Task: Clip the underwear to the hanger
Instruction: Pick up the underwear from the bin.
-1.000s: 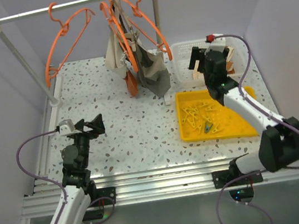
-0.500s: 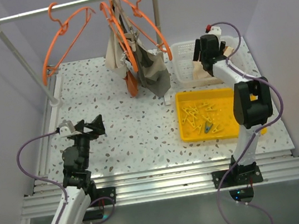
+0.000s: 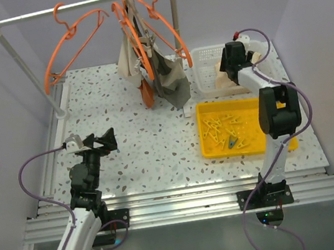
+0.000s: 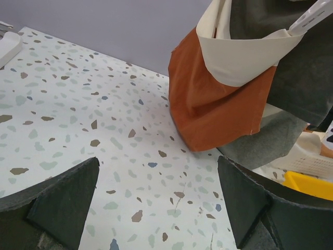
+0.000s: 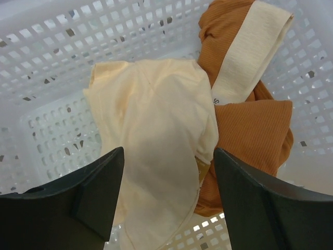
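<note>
The underwear (image 5: 156, 135) lies crumpled in the white mesh basket (image 5: 47, 47), which sits at about 1 o'clock on the table in the overhead view. The right gripper (image 5: 169, 156) hangs directly above it with its fingers spread to either side of the cloth and nothing pinched between them. The left gripper (image 4: 156, 172) is spread wide too, low over the table at about 8 o'clock, holding nothing.

The cloth looks thin, light and limp. It would likely sag and fold on itself once lifted, and a grab at a loose fold could slip. A firmer hold would be the thicker seamed edge that shows at its 5 o'clock side. The rust-orange garment (image 5: 250, 120) with a cream band touches it at 3 o'clock, so a deep pinch risks dragging both out together.

The table (image 3: 132, 143) is flat speckled terrazzo with plenty of bare space in the middle. A yellow tray (image 3: 211, 146) of clips (image 3: 221, 126) sits at 3 o'clock. The rail (image 3: 80, 4) crosses at 12 o'clock, with clothed hangers bunched towards its right end. A bare orange hanger (image 3: 76, 44) hangs at 11 o'clock — well apart from the basket, so the carry runs across the table.
</note>
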